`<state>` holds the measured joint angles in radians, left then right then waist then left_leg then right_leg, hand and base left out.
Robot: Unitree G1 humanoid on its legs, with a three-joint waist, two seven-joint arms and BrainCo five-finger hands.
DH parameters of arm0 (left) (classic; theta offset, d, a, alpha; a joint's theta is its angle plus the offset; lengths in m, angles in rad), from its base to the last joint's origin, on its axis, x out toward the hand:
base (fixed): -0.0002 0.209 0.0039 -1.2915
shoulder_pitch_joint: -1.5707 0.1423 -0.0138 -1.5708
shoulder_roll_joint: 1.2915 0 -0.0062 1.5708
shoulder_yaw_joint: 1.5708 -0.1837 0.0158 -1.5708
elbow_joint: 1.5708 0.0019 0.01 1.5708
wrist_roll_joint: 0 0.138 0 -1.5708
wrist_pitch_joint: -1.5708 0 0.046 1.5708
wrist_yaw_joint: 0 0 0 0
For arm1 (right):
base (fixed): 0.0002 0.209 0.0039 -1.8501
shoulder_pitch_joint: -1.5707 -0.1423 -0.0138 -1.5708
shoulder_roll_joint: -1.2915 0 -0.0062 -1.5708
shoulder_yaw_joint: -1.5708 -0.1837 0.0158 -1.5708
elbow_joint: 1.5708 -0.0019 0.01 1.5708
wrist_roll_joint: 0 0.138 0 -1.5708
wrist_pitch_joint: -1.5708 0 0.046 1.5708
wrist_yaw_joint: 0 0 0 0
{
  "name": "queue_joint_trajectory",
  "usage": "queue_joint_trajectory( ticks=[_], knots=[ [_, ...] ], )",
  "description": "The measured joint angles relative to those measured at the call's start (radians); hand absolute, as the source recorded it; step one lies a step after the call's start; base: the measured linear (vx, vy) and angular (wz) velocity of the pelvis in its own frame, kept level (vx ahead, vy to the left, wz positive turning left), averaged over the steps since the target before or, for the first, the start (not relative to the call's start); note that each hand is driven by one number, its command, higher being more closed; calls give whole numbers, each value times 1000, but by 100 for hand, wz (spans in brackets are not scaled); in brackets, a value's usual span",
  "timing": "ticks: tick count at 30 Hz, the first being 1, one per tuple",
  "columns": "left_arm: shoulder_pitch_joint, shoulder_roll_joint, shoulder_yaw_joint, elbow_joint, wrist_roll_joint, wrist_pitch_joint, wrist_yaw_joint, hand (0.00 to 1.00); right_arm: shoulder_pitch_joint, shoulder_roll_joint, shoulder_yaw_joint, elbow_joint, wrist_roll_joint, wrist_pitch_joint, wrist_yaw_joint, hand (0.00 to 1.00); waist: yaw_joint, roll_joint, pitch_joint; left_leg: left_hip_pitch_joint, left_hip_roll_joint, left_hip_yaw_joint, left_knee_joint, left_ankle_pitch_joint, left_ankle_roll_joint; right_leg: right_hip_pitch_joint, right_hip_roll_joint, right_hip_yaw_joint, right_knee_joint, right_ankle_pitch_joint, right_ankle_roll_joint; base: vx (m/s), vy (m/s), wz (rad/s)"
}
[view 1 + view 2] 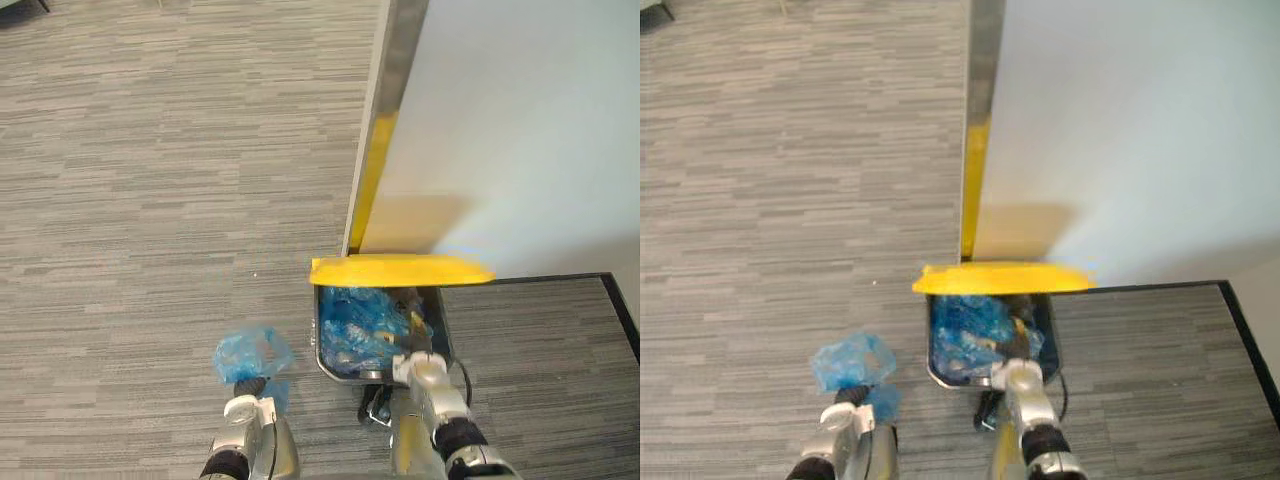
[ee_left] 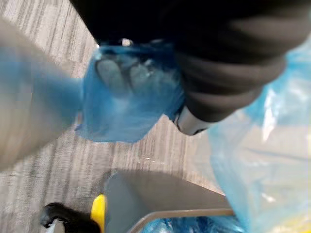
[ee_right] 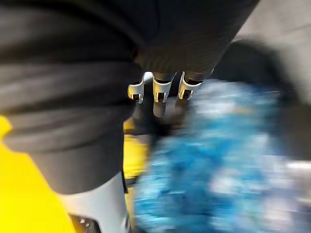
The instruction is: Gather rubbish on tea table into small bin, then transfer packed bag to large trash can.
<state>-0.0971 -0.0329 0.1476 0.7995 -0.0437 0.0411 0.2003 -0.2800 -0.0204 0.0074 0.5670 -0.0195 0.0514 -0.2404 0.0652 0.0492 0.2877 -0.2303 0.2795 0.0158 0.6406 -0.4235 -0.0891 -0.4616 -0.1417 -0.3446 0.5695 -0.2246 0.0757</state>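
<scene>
A crumpled blue rubbish bag [image 1: 250, 355] hangs just left of the large steel trash can [image 1: 317, 335]. My left hand [image 1: 243, 407] is shut on the bag from above. In the left wrist view its fingers curl inside the blue plastic [image 2: 126, 107]. The can's yellow lid [image 1: 400, 269] stands raised at the far side, and blue bags [image 1: 355, 325] fill the can. My right hand [image 1: 422, 372] passes the can's near rim and reaches over it. The right wrist view shows it above the blue contents [image 3: 214, 174].
A white wall panel [image 1: 520, 130] with a steel edge and a yellow strip [image 1: 370, 170] rises behind the can. A black floor border [image 1: 620, 310] runs at the right. Grey striped carpet [image 1: 150, 180] spreads to the left.
</scene>
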Motion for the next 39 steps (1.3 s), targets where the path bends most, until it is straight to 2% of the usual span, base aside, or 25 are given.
queue_joint_trajectory(
  ticks=[1, 3, 9, 15, 21, 27, 30, 32, 35, 39],
  knots=[
    [0, 0, -2, -4, 0, -1, 1, 100, -4, -1, 2, -5, 0, -1, -1, 0, 0, 0, 1, -1, 1, 0, -1, -2, -2, -1, 1, 1, 0, 1, -1, -138, -31, 16],
    [-5, 11, -29, -41, -1, -6, 14, 100, -79, -19, 17, -61, 9, -4, -8, 0, 18, -23, 33, -17, 3, -2, 2, -20, -19, -14, 5, 13, -2, 34, -5, -132, -3, 3],
    [-5, 26, -67, -121, -41, -7, 13, 100, -259, -97, 16, -111, 47, 3, -12, 0, 45, -30, 58, -71, -1, -56, 28, -7, -65, -31, 2, -14, -1, 47, -10, -54, -9, 13],
    [1, 39, -148, -250, -91, -14, 9, 100, -385, -122, -26, -70, 84, 20, -18, 0, 46, -38, 92, -70, 1, -58, 28, 6, -89, -33, -3, -14, 25, 46, -14, 16, -5, 4],
    [-21, 68, -222, -378, -119, -34, 6, 100, -453, -151, -82, -28, 101, 37, -33, 0, 45, -50, 109, -104, -11, -86, 28, 19, -111, -65, -17, -22, 54, 36, 2, -18, -24, 8],
    [-61, 89, -376, -565, -201, -50, -16, 100, -489, -168, -90, 20, 103, 44, -36, 0, 44, -51, 109, -117, -10, -101, 27, 30, -115, -65, -11, -26, 44, 20, 0, -14, -21, 8],
    [-75, 93, -433, -644, -251, -75, -32, 100, -504, -167, -107, 43, 103, 44, -36, 0, 43, -51, 109, -117, -11, -101, 27, 30, -115, -65, 5, -7, 34, 22, -2, 0, 0, 0],
    [-99, 99, -489, -707, -283, -80, -34, 100, -518, -167, -124, 57, 102, 45, -35, 0, 43, -55, 112, -116, -12, -96, 28, 31, -116, -62, 5, -3, 33, 37, -23, 0, 0, 0],
    [-137, 99, -550, -764, -295, -84, -36, 100, -540, -167, -125, 79, 102, 46, -36, 0, 41, -67, 118, -113, -12, -87, 29, 31, -117, -62, 4, 5, 32, 45, -28, 6, 24, -5],
    [-210, 93, -646, -795, -293, -91, -37, 100, -558, -168, -125, 83, 103, 66, -33, 0, 38, -69, 119, -116, -12, -79, 28, 31, -116, -62, 8, 10, 13, 59, -28, -12, 13, -5]
  ],
)
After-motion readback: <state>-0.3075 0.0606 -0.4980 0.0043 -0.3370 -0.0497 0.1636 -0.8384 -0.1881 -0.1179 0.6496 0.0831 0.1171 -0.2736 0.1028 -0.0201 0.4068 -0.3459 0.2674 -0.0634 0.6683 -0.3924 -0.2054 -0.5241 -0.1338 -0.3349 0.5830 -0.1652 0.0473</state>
